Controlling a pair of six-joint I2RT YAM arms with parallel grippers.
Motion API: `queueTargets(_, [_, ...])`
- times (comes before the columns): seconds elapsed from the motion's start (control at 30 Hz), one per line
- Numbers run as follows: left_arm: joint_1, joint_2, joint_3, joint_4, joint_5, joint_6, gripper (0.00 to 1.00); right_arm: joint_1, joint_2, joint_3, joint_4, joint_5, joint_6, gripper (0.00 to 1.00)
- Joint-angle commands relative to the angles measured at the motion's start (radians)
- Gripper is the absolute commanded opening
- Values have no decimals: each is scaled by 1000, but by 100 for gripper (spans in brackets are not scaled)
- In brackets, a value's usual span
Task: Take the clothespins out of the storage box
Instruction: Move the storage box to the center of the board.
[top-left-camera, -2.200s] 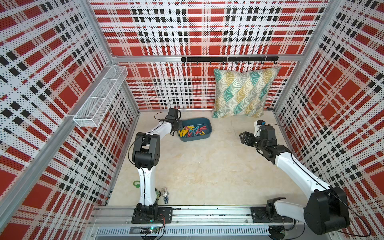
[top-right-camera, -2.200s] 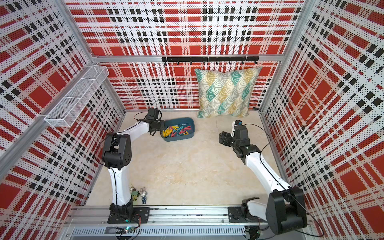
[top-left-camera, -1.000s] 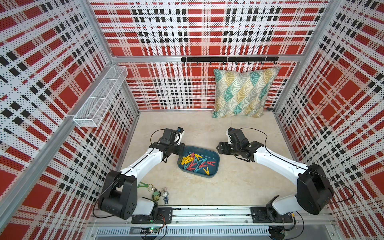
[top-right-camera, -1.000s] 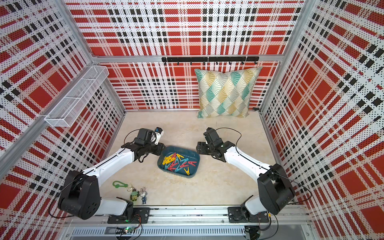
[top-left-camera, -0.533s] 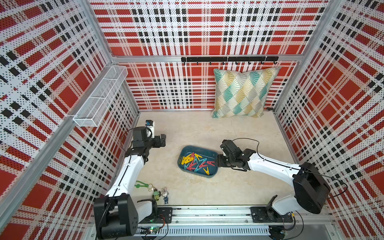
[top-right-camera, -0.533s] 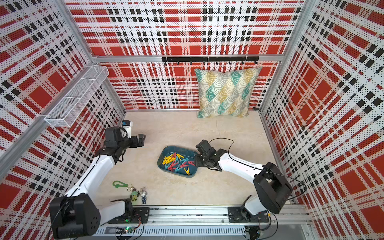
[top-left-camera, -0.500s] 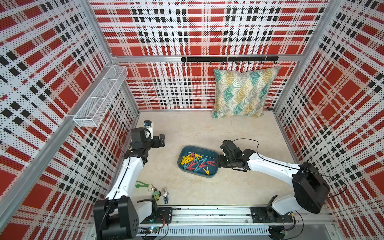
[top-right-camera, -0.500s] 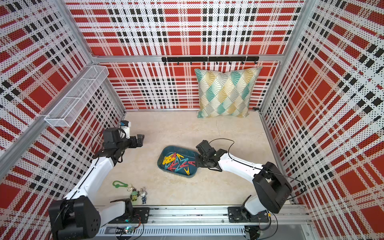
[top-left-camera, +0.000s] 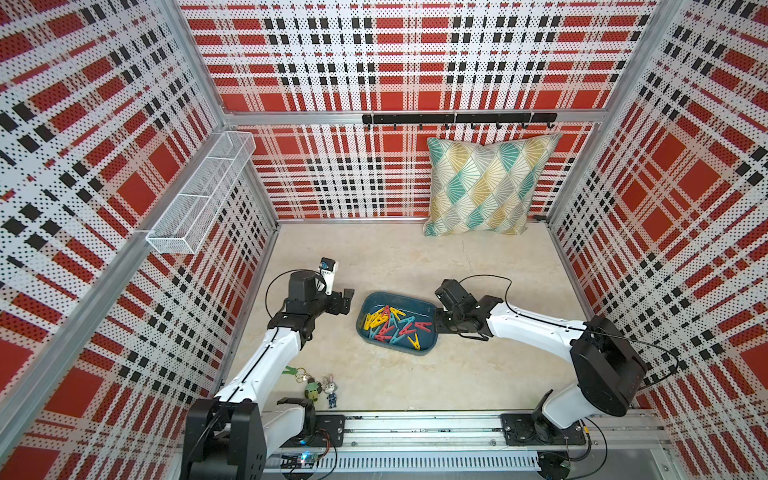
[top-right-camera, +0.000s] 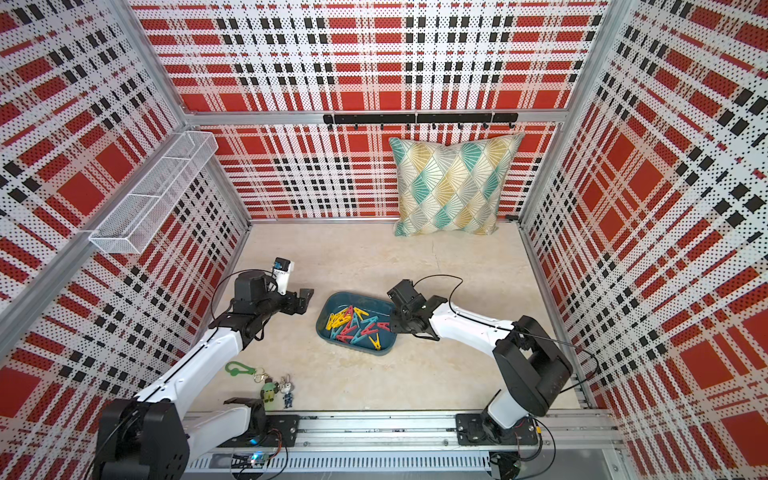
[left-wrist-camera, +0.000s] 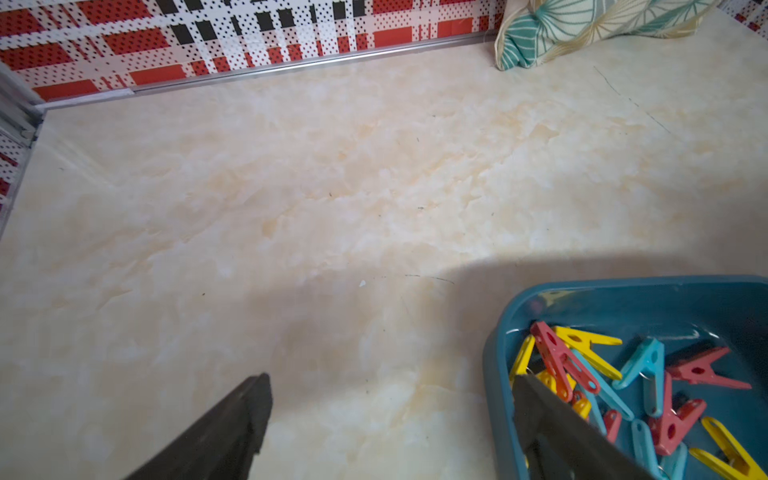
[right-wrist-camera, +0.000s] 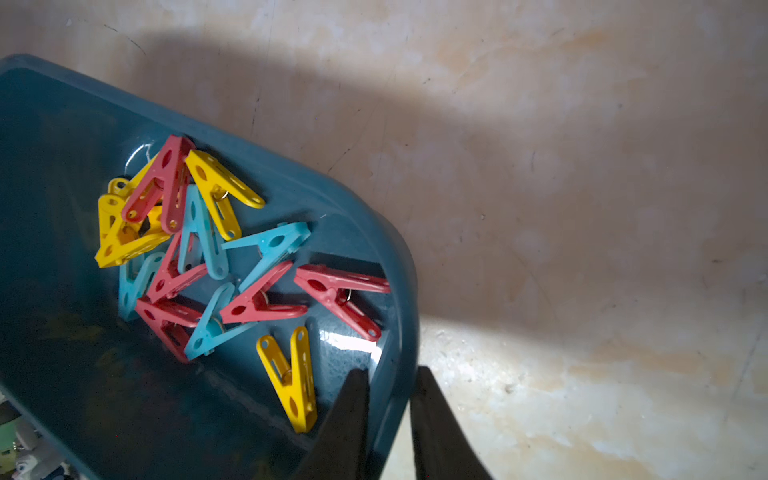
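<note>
Room: plaid perforated walls (top-left-camera: 374, 62) on three sides, beige marbled floor (top-left-camera: 395, 253), rail (top-left-camera: 419, 426) at 6 o'clock.
Box: storage box (top-left-camera: 411, 302) sat on the floor about mid-cell, a little toward 6.
Pegs: clothespins (top-left-camera: 390, 326) all lay inside it, heaped toward its 9 o'clock half. One yellow peg (right-wrist-camera: 302, 399) lay alone by the 3 o'clock wall.
Progress: nothing out as far as I could see, no peg on the floor. Whole job left.
Right gripper (right-wrist-camera: 390, 374): at the box's 3 o'clock, fingers pinched on the box wall, one inside and one outside. No peg held.
Left gripper (top-left-camera: 347, 301): at the box's 9 o'clock, just beside it and looked clear of it. Jaws spread wide, empty.
Edges: raised rim, rounded corners. Pegs overlapped, so a pick from the heap could drag neighbours, my guess.
Open room: bare floor from 10 to 2 up to the pillow (top-left-camera: 482, 187), also bare at 5. Keychain figurines (top-left-camera: 320, 384) at 7. Wire basket (top-left-camera: 199, 195) high on the 9 o'clock wall, clear of both arms.
Tight spot: left arm ran close to the 9 o'clock wall.
</note>
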Motion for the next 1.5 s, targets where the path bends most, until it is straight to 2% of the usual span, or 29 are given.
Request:
queueTargets(0.0, [-4,26,8,-2,19,25,95,0,-14,3,-29,8,-33,19])
queueTargets(0.13, [-12,46,13,-16,35,25,95,1,-44,-19,-34,-25,-69,15])
queueTargets(0.27, [-14,55,15,-23,39,27,95,3,-73,-52,-34,-68,-100,14])
queueTargets(0.4, [-14,63,15,-24,33,30,96,15,-96,-51,-66,-67,-125,23])
queueTargets(0.47, [-16,68,15,-26,22,35,96,28,-118,-33,-96,-31,-136,27])
queueTargets(0.53, [-14,74,15,-29,11,41,96,42,-149,-7,-136,26,-147,38])
queueTargets(0.57, [-14,77,15,-29,5,42,97,45,-163,3,-152,49,-152,40])
queueTargets(0.67, [-12,95,30,-41,-13,46,99,49,-200,30,-191,96,-182,40])
queueTargets(0.83, [-6,119,44,-44,-59,37,99,64,-235,68,-215,64,-293,39])
queueTargets(0.93, [1,123,45,-47,-57,34,99,97,-199,125,-258,15,-365,39])
queueTargets(1.1, [1,137,45,-47,-66,34,99,168,-47,240,-358,28,-396,39])
queueTargets(1.33, [5,136,41,-38,-85,24,99,231,101,307,-284,22,-270,42])
queueTargets(1.47, [7,133,38,-33,-86,22,99,263,178,353,-297,69,-207,41])
